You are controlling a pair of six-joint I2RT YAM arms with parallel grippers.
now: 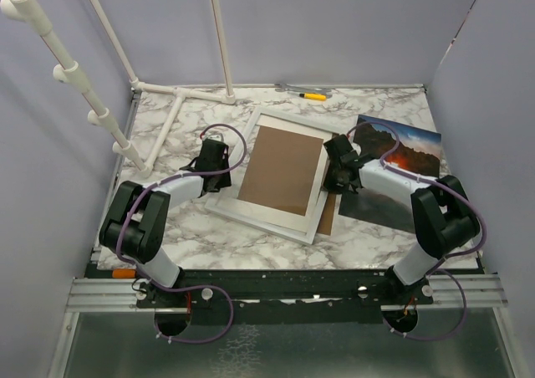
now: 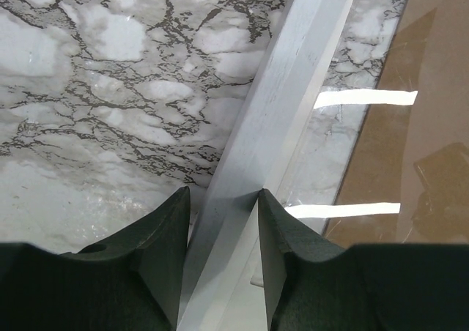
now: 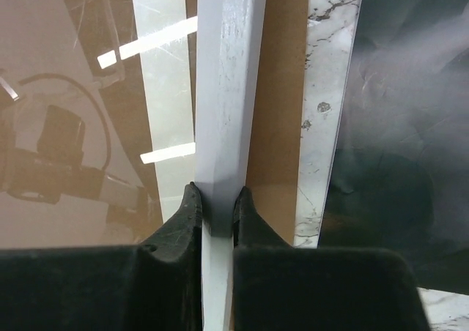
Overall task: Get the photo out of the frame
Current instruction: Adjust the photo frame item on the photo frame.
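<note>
clamping the frame point(image 1: 266, 219) by its two long side rails, left gripper point(image 2: 222, 195) and right gripper point(image 3: 215, 188) both grasp it; the photo point(image 1: 399, 156) lies flat outside, just right of the right gripper, nearest that arm

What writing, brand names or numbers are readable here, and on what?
None can be read.
The frame, the photo and the brown board show no writing.
The tools at the table's far edge are too small to tell.
</note>
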